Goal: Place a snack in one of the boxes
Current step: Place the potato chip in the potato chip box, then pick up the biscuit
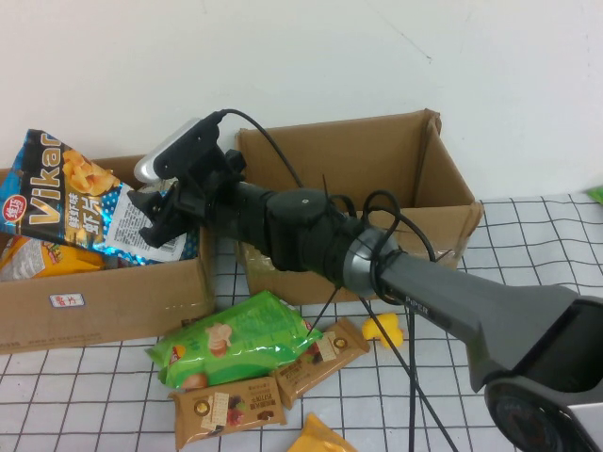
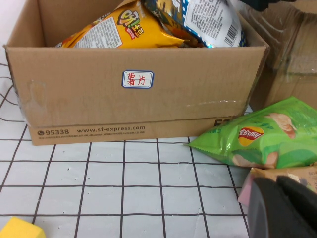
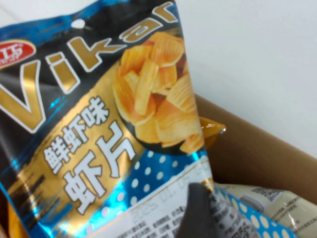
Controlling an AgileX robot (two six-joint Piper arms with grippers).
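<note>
My right gripper (image 1: 155, 221) is shut on the lower edge of a blue Vikar crisp bag (image 1: 71, 193) and holds it over the open left cardboard box (image 1: 104, 292). The right wrist view shows the bag (image 3: 99, 124) up close, one finger (image 3: 198, 213) pressed on it and the box's inner wall (image 3: 257, 148) behind. An orange crisp bag (image 2: 124, 29) lies inside that box (image 2: 138, 109). A second open box (image 1: 377, 151) stands to the right. My left gripper (image 2: 277, 184) shows only in its wrist view, shut and empty, well above the table beside a brown snack bar (image 2: 302, 173).
A green crisp bag (image 1: 236, 339) and two brown snack bars (image 1: 231, 410) (image 1: 320, 358) lie on the checked cloth in front of the boxes. Yellow pieces (image 1: 386, 330) (image 1: 320, 438) lie nearby. My right arm and its cable cross the right box's front.
</note>
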